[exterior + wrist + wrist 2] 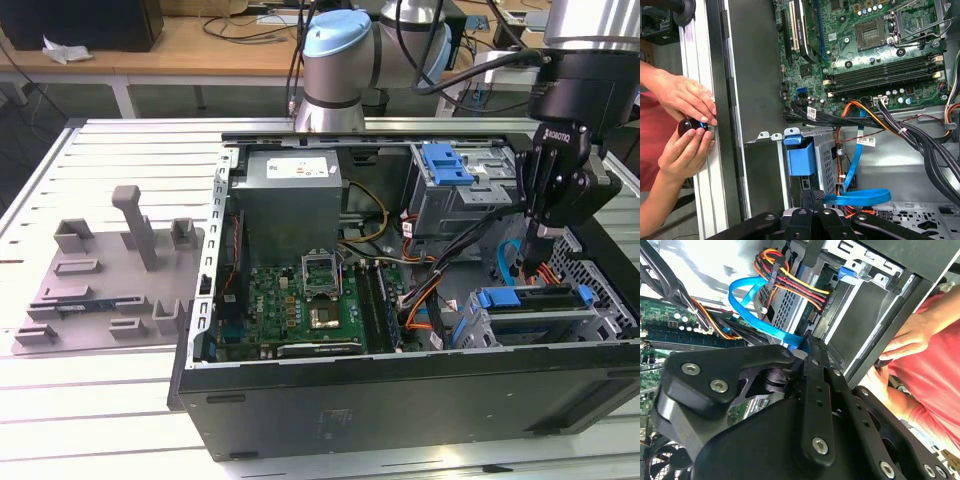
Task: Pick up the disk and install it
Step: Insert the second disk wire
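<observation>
A: The pincer (pixel 540 255)?
B: In the exterior view its tip drops behind cables in the case (pixel 400 420); the fingers are closed. In both wrist views the tip can be seen.
A: The disk?
B: Can't make it out for sure; the blue-railed bay (pixel 530 305) hides whatever sits in it.
A: The person?
B: Cut by the frame edge in the first wrist view; two hands (pixel 687 127) cover most of a small black object (pixel 690 126), too hidden to identify.
</observation>
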You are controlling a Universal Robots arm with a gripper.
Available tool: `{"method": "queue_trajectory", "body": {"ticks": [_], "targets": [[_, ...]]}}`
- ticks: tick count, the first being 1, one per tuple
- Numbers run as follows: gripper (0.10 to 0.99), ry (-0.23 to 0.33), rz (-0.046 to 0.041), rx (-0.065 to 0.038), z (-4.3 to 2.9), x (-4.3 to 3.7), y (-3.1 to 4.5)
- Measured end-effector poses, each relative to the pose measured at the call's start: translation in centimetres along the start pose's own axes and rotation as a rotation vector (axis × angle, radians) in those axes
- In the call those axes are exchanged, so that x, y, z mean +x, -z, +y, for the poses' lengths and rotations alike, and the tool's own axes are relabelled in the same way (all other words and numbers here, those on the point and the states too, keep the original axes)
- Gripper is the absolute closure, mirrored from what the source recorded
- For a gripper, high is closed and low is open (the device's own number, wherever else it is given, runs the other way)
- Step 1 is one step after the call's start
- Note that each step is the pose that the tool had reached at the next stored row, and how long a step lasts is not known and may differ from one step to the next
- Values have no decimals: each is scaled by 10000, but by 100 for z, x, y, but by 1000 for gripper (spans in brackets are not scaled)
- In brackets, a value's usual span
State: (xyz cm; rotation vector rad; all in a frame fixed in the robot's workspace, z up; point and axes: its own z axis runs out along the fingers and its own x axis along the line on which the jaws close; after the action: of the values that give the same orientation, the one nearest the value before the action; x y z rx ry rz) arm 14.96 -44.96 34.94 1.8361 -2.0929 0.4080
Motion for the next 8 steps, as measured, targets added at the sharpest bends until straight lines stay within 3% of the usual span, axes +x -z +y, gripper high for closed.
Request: {"method": "queue_trajectory", "body": {"ticks": [2,8], "targets": [[984,-2,-27,4,0,0,-1],[984,-100,-246,215,-1,28,46]]}}
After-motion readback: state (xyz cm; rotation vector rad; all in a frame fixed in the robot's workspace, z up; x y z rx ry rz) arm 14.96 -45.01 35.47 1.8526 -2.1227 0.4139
